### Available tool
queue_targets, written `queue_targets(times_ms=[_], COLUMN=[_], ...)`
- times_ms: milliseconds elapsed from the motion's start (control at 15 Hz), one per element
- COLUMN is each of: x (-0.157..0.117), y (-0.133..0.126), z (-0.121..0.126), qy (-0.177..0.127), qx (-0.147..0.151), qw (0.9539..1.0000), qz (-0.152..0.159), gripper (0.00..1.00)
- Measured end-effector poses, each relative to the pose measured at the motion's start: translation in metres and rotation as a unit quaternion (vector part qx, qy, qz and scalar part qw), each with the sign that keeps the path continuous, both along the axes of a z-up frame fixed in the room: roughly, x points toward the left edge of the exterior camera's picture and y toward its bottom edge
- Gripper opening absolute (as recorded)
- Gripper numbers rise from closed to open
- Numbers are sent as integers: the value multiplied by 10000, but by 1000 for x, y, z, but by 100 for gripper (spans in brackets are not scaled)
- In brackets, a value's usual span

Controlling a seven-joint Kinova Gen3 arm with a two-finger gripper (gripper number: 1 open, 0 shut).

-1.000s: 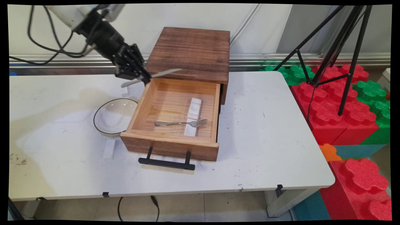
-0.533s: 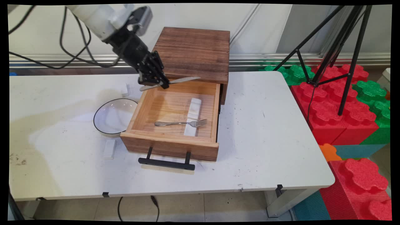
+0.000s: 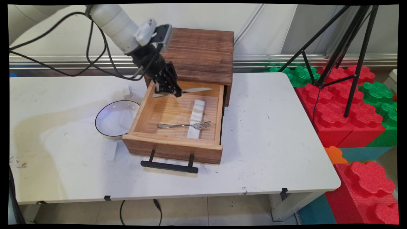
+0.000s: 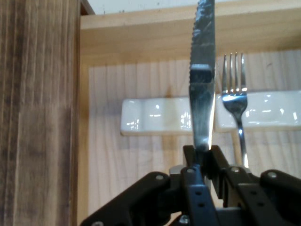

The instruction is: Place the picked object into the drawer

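My gripper (image 3: 175,93) is shut on a metal knife (image 3: 194,90), held level above the back of the open wooden drawer (image 3: 171,149). In the hand view the gripper (image 4: 203,157) clamps the knife (image 4: 202,70) by its handle, the serrated blade pointing away. On the drawer floor a fork (image 3: 184,125) lies with its tines across a white cutlery rest (image 3: 196,118). The hand view shows the fork (image 4: 233,101) just right of the blade, on the white rest (image 4: 155,115).
The drawer belongs to a dark wooden cabinet (image 3: 198,54) at the table's back. A white bowl with a black rim (image 3: 116,119) sits left of the drawer. Small white blocks (image 3: 111,152) (image 3: 127,91) lie on the table. A black tripod (image 3: 346,51) and foam blocks (image 3: 349,105) stand at the right.
The gripper has carried the knife rightward and down, from beside the drawer's back left corner to over the drawer's back part. The fork and rest have not moved.
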State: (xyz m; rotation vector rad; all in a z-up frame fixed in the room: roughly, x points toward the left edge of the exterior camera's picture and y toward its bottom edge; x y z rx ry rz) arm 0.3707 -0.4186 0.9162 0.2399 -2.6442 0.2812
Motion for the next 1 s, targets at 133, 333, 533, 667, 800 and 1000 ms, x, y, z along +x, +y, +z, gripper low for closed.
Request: queue_targets(times_ms=[133, 333, 533, 667, 800, 1000], x=[-3, -6, -8, -9, -9, -9], y=[-4, -12, -16, -19, -20, -23], z=[-10, -27, -43, -52, -58, -66], qy=[-69, -191, -293, -345, -378, -428], qx=[9, 10, 19, 21, 19, 9], qw=[10000, 9998, 9995, 9993, 9992, 9990], qz=[-21, -61, -91, -104, -104, -97], gripper=[0, 0, 0, 0, 0, 0])
